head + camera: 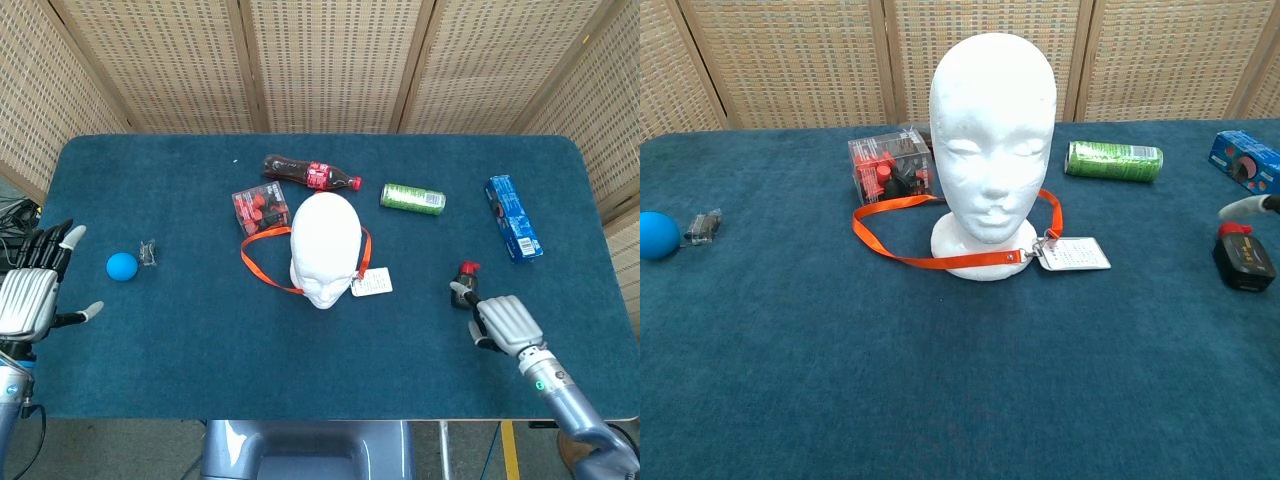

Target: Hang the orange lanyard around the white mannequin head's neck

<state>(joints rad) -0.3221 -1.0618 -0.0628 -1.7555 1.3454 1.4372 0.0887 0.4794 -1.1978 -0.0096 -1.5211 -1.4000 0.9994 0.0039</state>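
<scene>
**A:** Where does the orange lanyard [902, 258] lie, and how far off are the hands?

**B:** It loops round the base of the white mannequin head [324, 248], which stands upright near the middle of the blue table [250, 340]. The strap passes behind the neck and trails out over the cloth on the head's one side, resting partly on the foam base. Its white badge card [1073, 254] lies flat on the table just beside the base. Both hands are well apart from it, down at the near corners of the table.

**A:** The left hand?

**B:** The left hand [30, 295] hangs at the table's near left edge, back of the hand towards the head camera, fingers straight and spread, thumb out to the side. It holds nothing, fully released. A blue ball [121, 265] and a small dark clip [149, 253] lie on the cloth near it, not touching.

**A:** And the right?

**B:** The right hand [503, 322] sits low over the near right part of the table, forearm running off the corner. Its fingers are bent over, pointing towards the black device with a red cap [1243, 259] just beside them; I cannot tell whether they touch it or how far they are closed. In the chest view only a pale fingertip [1240, 208] shows at the right edge, above that device.

**A:** Anything else around the head?

**B:** A clear box of red pieces [260, 208] just behind the strap, a cola bottle [311, 174] and a green can [412, 198] on their sides beyond, and a blue carton [514, 216] far right.
</scene>
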